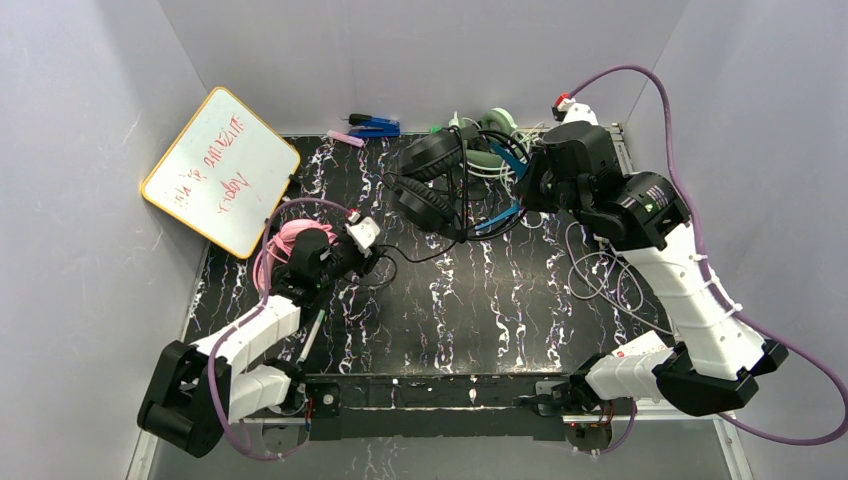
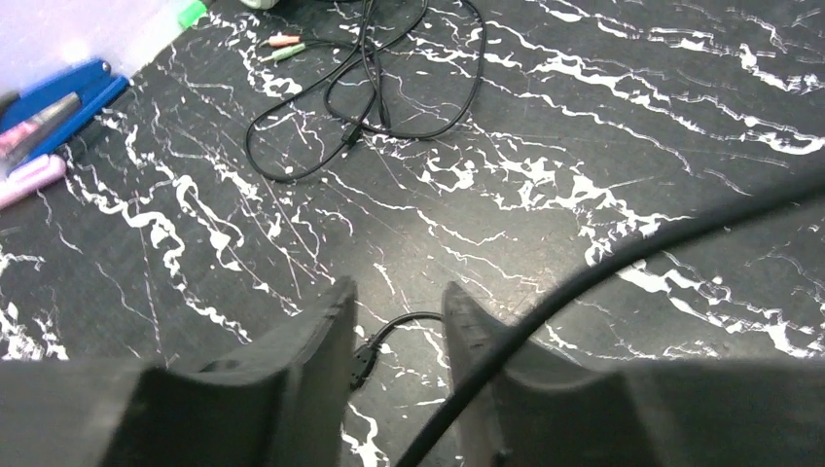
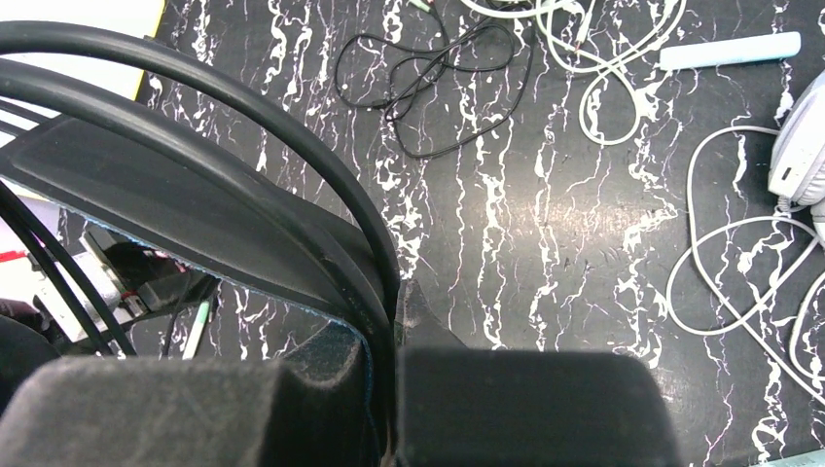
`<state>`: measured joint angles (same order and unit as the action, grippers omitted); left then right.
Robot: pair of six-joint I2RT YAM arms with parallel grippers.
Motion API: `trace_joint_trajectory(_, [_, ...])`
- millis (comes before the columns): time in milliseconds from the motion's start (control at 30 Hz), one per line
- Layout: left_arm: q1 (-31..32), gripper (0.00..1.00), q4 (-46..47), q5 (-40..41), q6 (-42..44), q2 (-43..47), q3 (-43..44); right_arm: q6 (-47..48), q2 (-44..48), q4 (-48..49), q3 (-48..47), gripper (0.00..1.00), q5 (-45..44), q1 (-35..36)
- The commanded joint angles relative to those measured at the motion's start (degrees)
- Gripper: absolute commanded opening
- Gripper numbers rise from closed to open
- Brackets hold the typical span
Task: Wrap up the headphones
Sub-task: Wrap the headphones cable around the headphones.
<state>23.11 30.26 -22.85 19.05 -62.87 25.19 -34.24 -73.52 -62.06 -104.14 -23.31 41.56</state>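
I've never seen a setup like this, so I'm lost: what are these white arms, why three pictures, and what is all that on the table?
They are two robot arms bolted to a marbled black table. One picture looks down from above; the other two come from cameras on each wrist. The right end effector is shut on the band of the black headphones. The left end effector is half open just above that headset's thin black cord. Also on the table: a coiled pink cable by the left arm, white headphones with a loose cord, a whiteboard and some pens.
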Motion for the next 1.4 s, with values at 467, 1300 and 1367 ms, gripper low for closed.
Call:
trace_joint_trajectory(467, [-0.79, 0.00, -14.69, -10.11, -6.81, -12.09, 12.45, 0.13, 7.46, 4.66, -0.48, 0.01, 8.03, -0.33])
trace_joint_trajectory(1300, [15.79, 0.00, -25.14, -1.06, -8.66, -11.80, 12.60, -4.72, 3.41, 7.16, -4.43, 0.01, -0.37, -0.34])
trace_joint_trajectory(1367, [13.67, 0.00, -23.87, -2.86, -10.48, -12.80, 12.80, -4.63, 3.88, 4.75, -5.63, 0.01, -1.56, -0.37])
